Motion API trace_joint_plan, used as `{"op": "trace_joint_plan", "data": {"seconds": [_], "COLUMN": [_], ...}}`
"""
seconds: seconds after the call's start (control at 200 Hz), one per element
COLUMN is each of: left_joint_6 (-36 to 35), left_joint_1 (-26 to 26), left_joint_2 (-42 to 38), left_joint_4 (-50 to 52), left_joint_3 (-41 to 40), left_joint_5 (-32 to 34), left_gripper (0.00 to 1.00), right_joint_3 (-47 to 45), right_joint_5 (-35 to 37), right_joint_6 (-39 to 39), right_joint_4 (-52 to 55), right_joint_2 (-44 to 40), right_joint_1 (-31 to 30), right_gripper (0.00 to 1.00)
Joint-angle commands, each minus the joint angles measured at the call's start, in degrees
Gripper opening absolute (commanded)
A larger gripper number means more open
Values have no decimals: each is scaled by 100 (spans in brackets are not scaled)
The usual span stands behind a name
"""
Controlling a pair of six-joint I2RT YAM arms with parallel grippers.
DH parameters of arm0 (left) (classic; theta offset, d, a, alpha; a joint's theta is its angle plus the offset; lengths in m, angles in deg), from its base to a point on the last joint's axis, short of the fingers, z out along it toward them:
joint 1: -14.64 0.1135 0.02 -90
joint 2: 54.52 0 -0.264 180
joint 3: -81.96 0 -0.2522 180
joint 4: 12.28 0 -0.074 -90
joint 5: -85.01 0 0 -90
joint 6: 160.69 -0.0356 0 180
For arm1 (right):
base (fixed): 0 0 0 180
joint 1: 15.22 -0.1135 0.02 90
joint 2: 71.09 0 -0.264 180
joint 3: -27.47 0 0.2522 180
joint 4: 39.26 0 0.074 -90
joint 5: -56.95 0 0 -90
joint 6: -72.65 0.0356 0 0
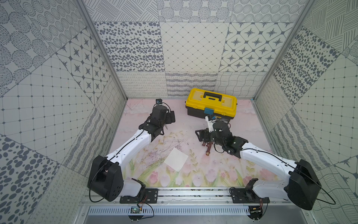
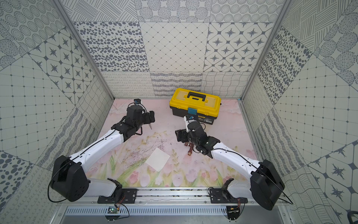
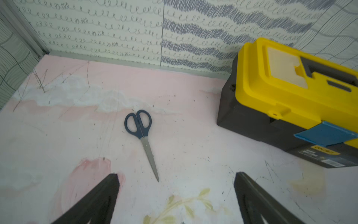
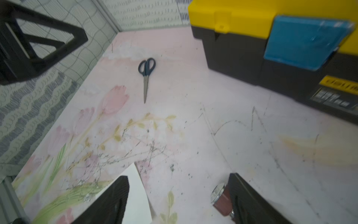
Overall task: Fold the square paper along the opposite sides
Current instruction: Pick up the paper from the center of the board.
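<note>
The square paper [image 1: 176, 159] lies flat on the flowered mat [image 1: 222, 170] between my arms, nearer my base than either gripper. One corner shows beside a finger [image 4: 116, 194] of my right gripper [image 4: 179, 176], which is spread and empty, with a brown fitting [image 4: 220, 197] by the other finger. My left gripper [image 3: 176, 174] is spread wide too, holding nothing; the scissors [image 3: 142, 133] lie just ahead of it and the yellow toolbox [image 3: 280, 100] sits farther off.

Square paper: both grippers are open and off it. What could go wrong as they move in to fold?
The square paper lies flat on the mat, so the right gripper or left gripper may slide it rather than lift an edge. The brown fitting beside it could get knocked onto the sheet. It sits turned, so the fold may skew.
</note>
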Motion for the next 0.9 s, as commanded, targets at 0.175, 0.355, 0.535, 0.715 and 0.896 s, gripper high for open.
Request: {"op": "trace_joint_plan", "data": {"seconds": [0.175,0.355,0.535,0.715,0.896], "left_joint_6": [1568,1775,1887,1981,2102], "left_joint_1": [-141,-357,-469,-545,-593], "left_joint_2": [55,490,721,799,998], "left_joint_4": [3338,3323,3261,3077,2819], "left_joint_3": [-653,-914,-1169,-1379,-1540], "left_joint_5": [-773,-1038,-1275,-1555,-1752], "left_gripper": [93,91,89,89,89], "right_joint_3": [-364,-255,-108,-138,-264], "right_joint_5": [-1484,-1891,-2090,-2110,-2075], "right_joint_6": [1268,1528,1677,1753,1842], "right_joint_4": [-938,-1480,-1580,-1599,-1638], "right_joint_2": [1164,1875,2279,2354,2309], "right_joint_1": [-545,-631,-685,-723,-794], "right_gripper": [83,81,79,79,79]}}
